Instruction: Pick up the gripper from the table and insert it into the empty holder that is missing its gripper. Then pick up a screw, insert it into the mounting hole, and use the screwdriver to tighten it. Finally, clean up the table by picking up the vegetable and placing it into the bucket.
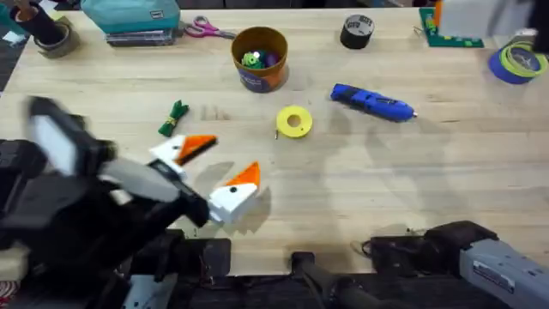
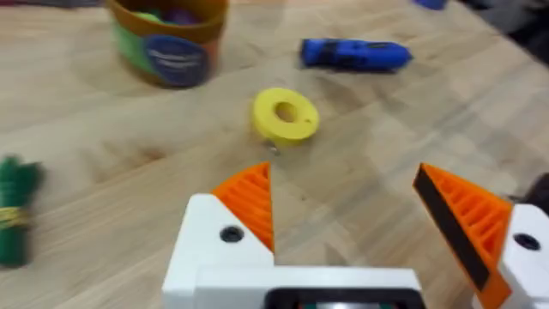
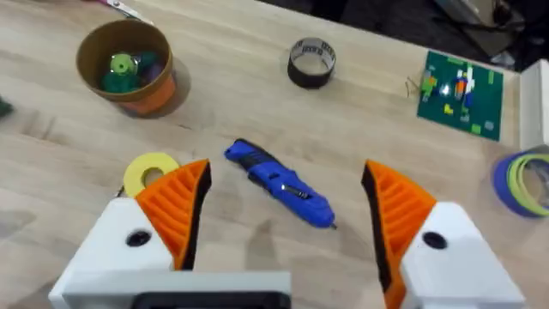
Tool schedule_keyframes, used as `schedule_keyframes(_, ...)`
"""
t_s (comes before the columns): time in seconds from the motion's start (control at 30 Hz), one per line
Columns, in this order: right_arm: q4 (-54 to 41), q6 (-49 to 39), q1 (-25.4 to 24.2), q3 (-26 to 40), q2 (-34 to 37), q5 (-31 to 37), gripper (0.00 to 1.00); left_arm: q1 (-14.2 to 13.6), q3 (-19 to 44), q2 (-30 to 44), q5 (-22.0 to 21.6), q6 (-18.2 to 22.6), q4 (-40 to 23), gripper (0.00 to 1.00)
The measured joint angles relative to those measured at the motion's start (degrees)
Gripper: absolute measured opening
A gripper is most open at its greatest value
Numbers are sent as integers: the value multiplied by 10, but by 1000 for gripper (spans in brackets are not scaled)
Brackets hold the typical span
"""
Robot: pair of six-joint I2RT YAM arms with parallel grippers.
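1. Screwdriver (image 1: 374, 102) lies flat on the table (image 1: 412, 189), right of the yellow disc (image 1: 294, 121).
2. Vegetable (image 1: 174, 118) sits left; bucket (image 1: 259, 58) stands behind.
3. Left gripper (image 2: 364, 210) hovers, fingers spread, empty.
4. Right gripper (image 3: 283, 210) gapes wide, empty, above the screwdriver.

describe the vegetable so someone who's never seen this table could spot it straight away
Start in the overhead view at the orange-yellow bucket near the table's far edge, then come toward the arms and to the left arm's side. On the bare wood there lies the vegetable, a small dark-green bundle pinched at its middle. It is the one green bundle lying loose, unlike the flat yellow disc and the blue screwdriver.
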Motion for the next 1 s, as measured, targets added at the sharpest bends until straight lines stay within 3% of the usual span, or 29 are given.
schedule_keyframes(0.2, -9, 32, 0, -60, -55, -13, 997, 0, 111, 75, -94, 35, -39, 985)
schedule_keyframes(0.5, -12, 42, 0, -197, -122, -32, 997, 0, 168, 258, -181, 46, -55, 986)
schedule_keyframes(0.77, -12, 42, 0, -209, -136, -32, 995, 0, 262, 397, -223, 46, -76, 986)
schedule_keyframes(1.0, -12, 42, 0, -209, -136, -32, 997, 1, 281, 452, -237, 48, -54, 985)
